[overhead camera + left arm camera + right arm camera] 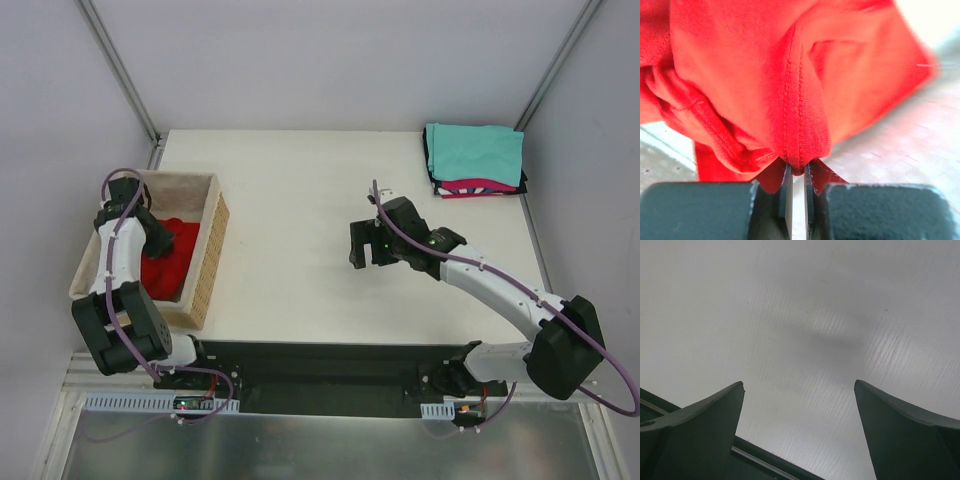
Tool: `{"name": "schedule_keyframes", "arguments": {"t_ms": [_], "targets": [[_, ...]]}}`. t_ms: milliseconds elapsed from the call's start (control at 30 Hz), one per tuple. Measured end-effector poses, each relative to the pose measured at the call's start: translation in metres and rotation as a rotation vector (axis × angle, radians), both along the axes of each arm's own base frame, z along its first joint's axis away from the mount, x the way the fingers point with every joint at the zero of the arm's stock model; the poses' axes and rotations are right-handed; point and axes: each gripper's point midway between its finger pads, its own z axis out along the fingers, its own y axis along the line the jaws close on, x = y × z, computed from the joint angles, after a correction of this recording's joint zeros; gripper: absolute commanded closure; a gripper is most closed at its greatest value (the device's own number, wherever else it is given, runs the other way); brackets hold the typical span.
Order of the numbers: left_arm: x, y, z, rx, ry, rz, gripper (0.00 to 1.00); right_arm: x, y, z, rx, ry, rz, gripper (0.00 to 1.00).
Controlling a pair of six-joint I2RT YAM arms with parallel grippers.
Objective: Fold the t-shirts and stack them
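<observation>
White table point(300, 270) carries a basket point(208, 268) at its left side, where the left hand point(799, 169) is clenched on a seam of the red t-shirt point(760, 75). Over mid-table the right hand point(363, 248) hangs released, empty. At the far right corner sit folded t-shirts point(476, 158), seemingly teal over pink and black.

red t-shirt point(176, 256), teal t-shirt point(477, 152), beige basket point(212, 262)

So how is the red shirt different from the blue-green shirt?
The red shirt is crumpled up in the basket; the blue-green shirt is folded flat on top of the other folded shirts at the far corner of the table. The left gripper is pinching the red shirt, while nothing touches the blue-green shirt. Both are soft cloth shirts.
</observation>
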Motion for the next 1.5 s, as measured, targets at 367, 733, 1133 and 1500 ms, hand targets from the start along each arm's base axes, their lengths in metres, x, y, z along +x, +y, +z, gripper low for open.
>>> {"name": "schedule_keyframes", "arguments": {"t_ms": [367, 733, 1133, 1500], "targets": [[0.038, -0.019, 0.114, -0.032, -0.372, -0.071, 1.00, 0.000, 0.000, 0.000, 0.004, 0.002, -0.005, 0.04], [0.066, -0.093, 0.225, -0.122, -0.657, -0.322, 1.00, 0.000, 0.001, 0.000, 0.006, 0.002, -0.006, 0.03], [0.071, -0.274, 0.363, -0.329, -1.040, -0.911, 1.00, 0.000, -0.005, 0.004, -0.006, -0.013, -0.026, 0.03], [0.075, -0.344, 0.192, -0.383, -0.657, -1.005, 0.41, 0.001, -0.052, 0.038, -0.071, -0.143, -0.191, 0.03]]}}
